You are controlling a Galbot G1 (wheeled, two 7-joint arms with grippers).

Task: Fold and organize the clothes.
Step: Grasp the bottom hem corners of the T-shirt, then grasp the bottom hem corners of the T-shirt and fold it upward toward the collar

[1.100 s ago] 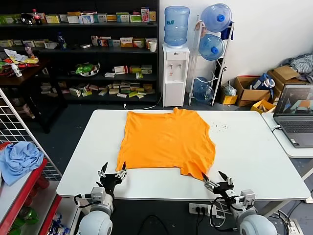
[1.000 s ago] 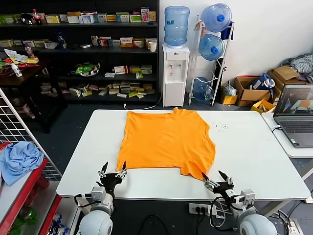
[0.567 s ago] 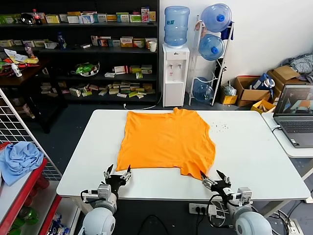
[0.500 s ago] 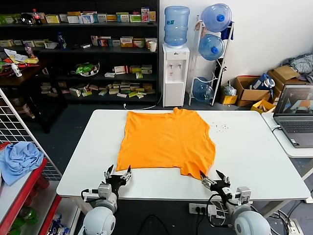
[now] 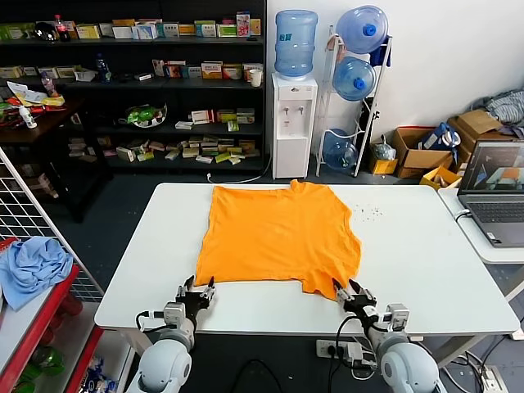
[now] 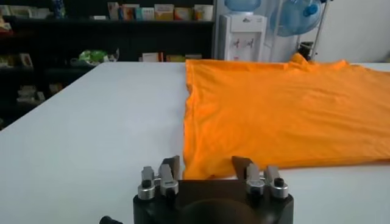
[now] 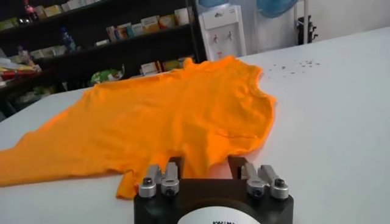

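The clothes, one bright orange T-shirt (image 5: 278,237), lie spread flat on the white table (image 5: 409,246), collar toward the right. My left gripper (image 5: 197,286) is at the shirt's near left hem corner. In the left wrist view that gripper (image 6: 206,165) has its fingers apart, with the edge of the orange shirt (image 6: 274,115) between them. My right gripper (image 5: 350,288) is at the near sleeve's end. In the right wrist view this gripper (image 7: 206,164) also has its fingers apart, straddling a fold of the shirt (image 7: 164,115).
Small specks (image 5: 366,212) lie on the table right of the shirt. A laptop (image 5: 495,192) sits on a side table at the right. A light blue cloth (image 5: 31,266) lies on a red rack at the left. A water dispenser (image 5: 293,123) and shelves stand behind.
Both grippers have moved only slightly, at the shirt's near edge. Their fingers now stand closer together than a second ago.
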